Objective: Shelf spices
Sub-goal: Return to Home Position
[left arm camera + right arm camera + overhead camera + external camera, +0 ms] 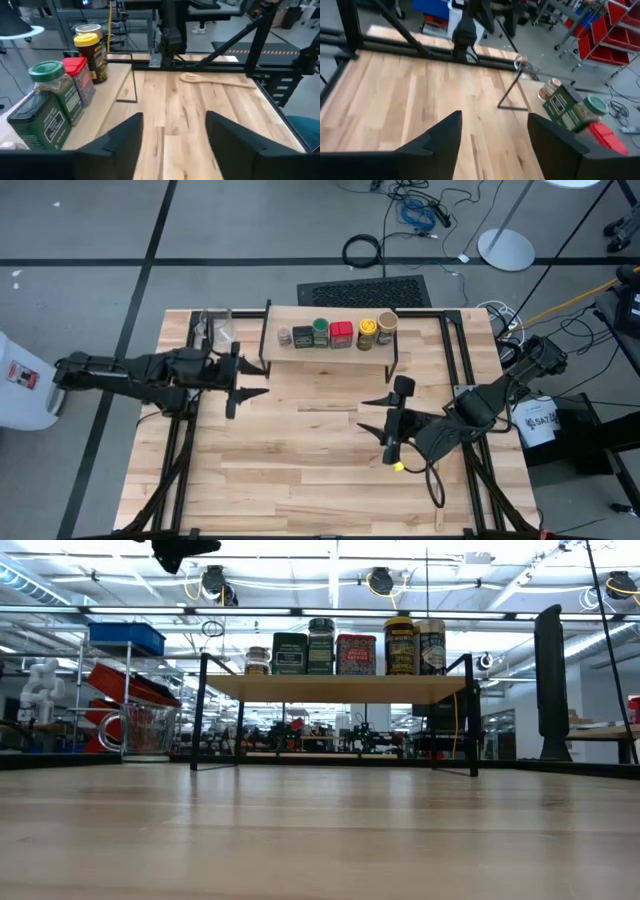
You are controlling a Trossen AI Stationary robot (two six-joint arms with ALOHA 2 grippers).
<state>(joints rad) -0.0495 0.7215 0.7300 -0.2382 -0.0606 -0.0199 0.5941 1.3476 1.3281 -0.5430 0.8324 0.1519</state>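
All six spices are on the shelf (pixel 330 352), which sits at the table's (pixel 300 470) 12 o'clock edge. None are left on the tabletop.

Row order in the high view, 9 o'clock end to 3 o'clock end:
- tiny brown jar (pixel 284 336)
- dark tin (pixel 303 337)
- green-lidded jar (pixel 320 330)
- red tin (pixel 341 334)
- yellow jar (pixel 367 333)
- tan jar (pixel 386 327)

All stand upright in one line, packed close. The low view shows a small gap between the red tin and the yellow jar, but I can't tell which ones actually touch.

Left gripper (pixel 262 378) is at about 10 o'clock from table centre. It's off the shelf, toward 7 o'clock from the shelf's left leg, pointing toward 3 o'clock. Fingers are spread wide with nothing between them. The left wrist view shows only bare wood in the gap.

Right gripper (pixel 363 415) is just on the 3 o'clock side of table centre, at 6 o'clock from the shelf and well apart from it. It points toward 9 o'clock. Its fingers are also wide apart and empty.

The two grippers face each other across the middle and aren't touching.

Glass cup (pixel 216 330) is on the table at 9 o'clock from the shelf, near its end. Wooden spatula (pixel 215 80) lies flat on the table beyond the shelf's far end in the left wrist view.
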